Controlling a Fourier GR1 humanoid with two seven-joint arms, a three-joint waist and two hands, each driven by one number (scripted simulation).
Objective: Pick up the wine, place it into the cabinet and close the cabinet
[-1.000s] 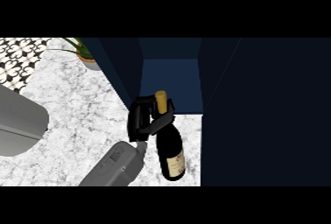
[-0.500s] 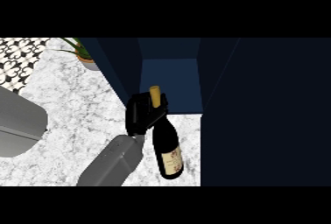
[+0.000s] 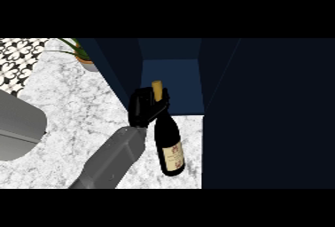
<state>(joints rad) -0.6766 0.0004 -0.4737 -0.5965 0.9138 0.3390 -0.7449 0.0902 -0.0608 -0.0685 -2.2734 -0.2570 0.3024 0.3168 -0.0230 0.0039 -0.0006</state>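
Observation:
My left hand [image 3: 145,108] is shut on the neck of the wine bottle [image 3: 170,148], which is dark with a cream label and a tan cork top. The bottle hangs tilted over the marble counter [image 3: 72,111], with its top toward the cabinet and its base toward me. Its cork end reaches the front of the open dark blue cabinet [image 3: 171,77]. My grey forearm [image 3: 114,159] comes in from the lower edge. My right hand does not show.
The cabinet's open door [image 3: 268,115] fills the right side as a large dark panel. A potted plant [image 3: 83,60] stands at the back left beside patterned wall tiles [image 3: 20,57]. A large grey rounded shape [image 3: 16,131] sits at the left edge.
My left hand has carried the bottle farther away from me, toward the cabinet opening. The cork end now sits at the cabinet's front.

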